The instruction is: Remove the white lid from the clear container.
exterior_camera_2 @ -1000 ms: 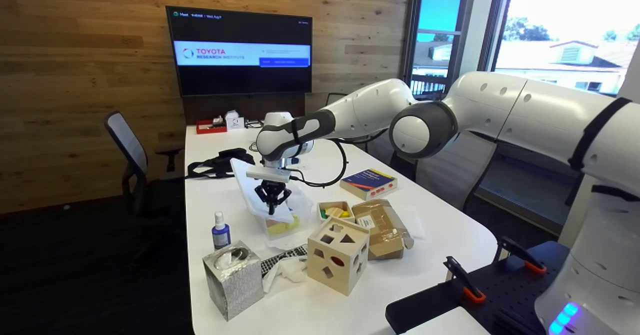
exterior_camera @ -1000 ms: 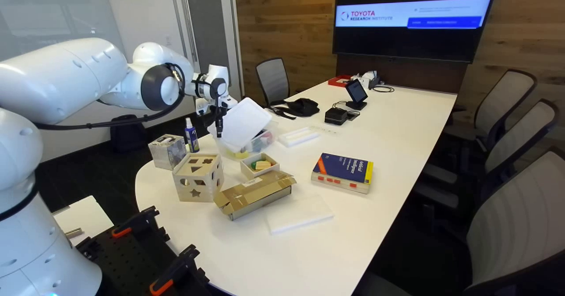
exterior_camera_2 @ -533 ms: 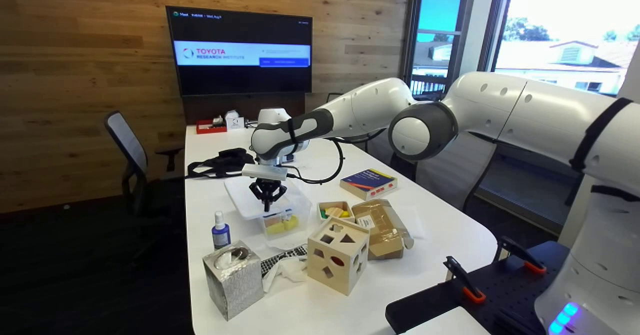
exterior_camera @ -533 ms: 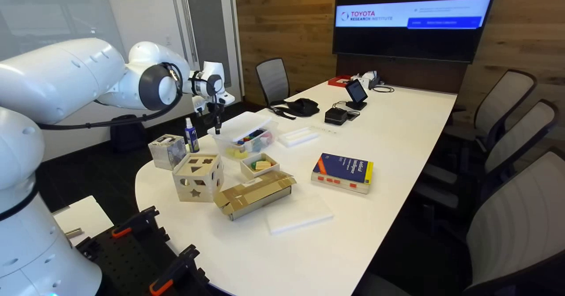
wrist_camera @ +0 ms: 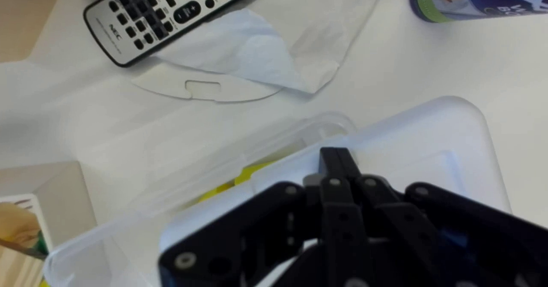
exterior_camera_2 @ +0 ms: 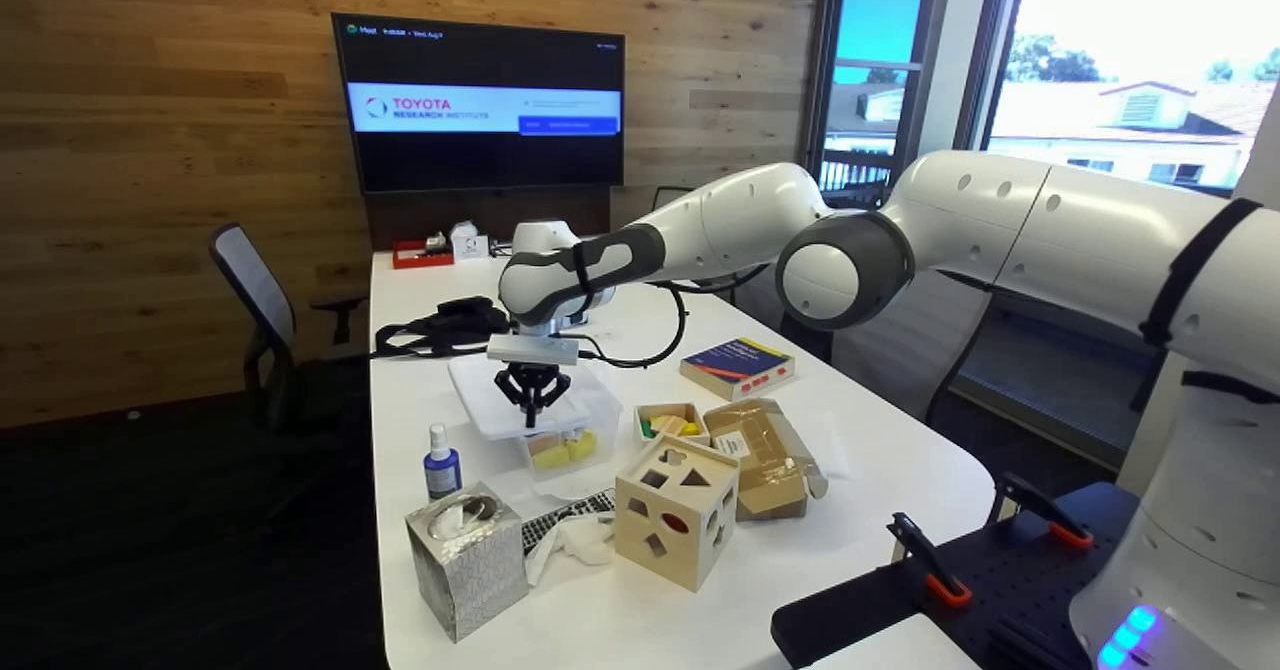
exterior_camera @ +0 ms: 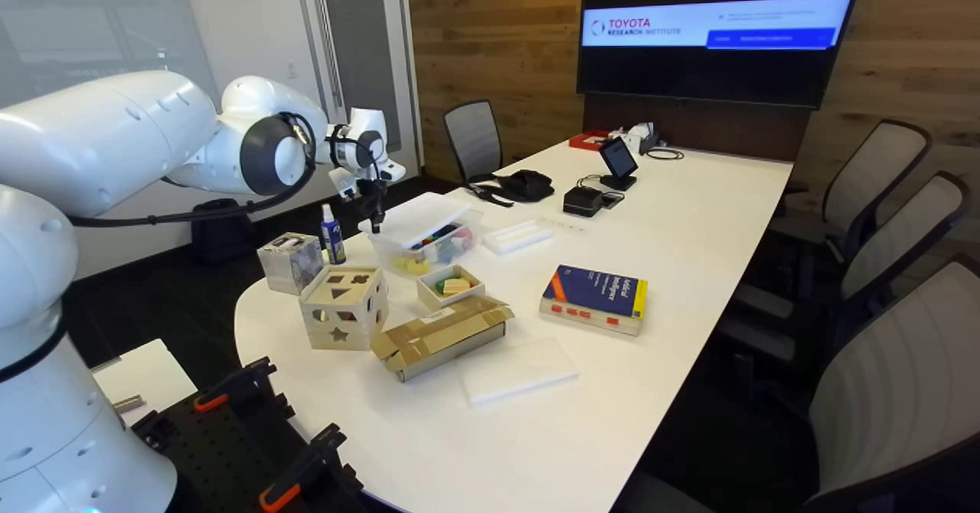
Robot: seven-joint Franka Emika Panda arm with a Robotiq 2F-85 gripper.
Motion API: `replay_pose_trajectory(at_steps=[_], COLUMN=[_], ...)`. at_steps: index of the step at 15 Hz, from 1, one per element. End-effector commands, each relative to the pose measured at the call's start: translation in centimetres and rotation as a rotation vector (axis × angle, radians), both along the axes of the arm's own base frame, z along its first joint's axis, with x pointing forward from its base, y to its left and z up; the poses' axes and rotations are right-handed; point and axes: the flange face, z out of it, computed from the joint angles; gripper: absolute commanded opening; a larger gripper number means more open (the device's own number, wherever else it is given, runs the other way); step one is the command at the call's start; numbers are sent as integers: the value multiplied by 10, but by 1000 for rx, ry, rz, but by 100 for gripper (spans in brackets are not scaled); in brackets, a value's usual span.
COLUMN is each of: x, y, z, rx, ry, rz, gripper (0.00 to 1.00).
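Observation:
The white lid [exterior_camera: 419, 217] lies nearly flat on the clear container [exterior_camera: 458, 248], shifted sideways so that one side overhangs. This also shows in an exterior view, with the lid [exterior_camera_2: 478, 398] jutting out from the container [exterior_camera_2: 603, 418]. Colourful items show inside the container. My gripper [exterior_camera: 376, 227] is above the lid's edge, pointing down. In the wrist view the gripper's fingertips [wrist_camera: 335, 150] are pressed together with nothing seen between them, over the lid [wrist_camera: 428, 137]. Whether the tips touch the lid I cannot tell. The container's rim [wrist_camera: 239, 160] shows beside the lid.
A spray bottle [exterior_camera: 332, 234], a tissue box [exterior_camera_2: 467, 560], a wooden cube [exterior_camera_2: 677, 510] and a remote [wrist_camera: 141, 17] are near the container. A small wooden tray [exterior_camera: 450, 287], a cardboard box [exterior_camera: 444, 335] and a thick book [exterior_camera: 593, 298] lie farther along the table.
One second ago the lid was tilted steeply up by my gripper. It then dropped nearly flat onto the container. The gripper has moved slightly away, and in the last half second only a little.

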Motion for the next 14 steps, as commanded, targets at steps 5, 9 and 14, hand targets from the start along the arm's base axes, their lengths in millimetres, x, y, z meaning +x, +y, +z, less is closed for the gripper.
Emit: replay_pose_trajectory(at_steps=[5, 9, 14], x=[-6, -10, -13], y=[16, 21, 27], z=[-4, -7, -7], rx=[9, 10, 20], ry=[-37, -42, -55], rz=[163, 227, 294], gripper=[0, 0, 0])
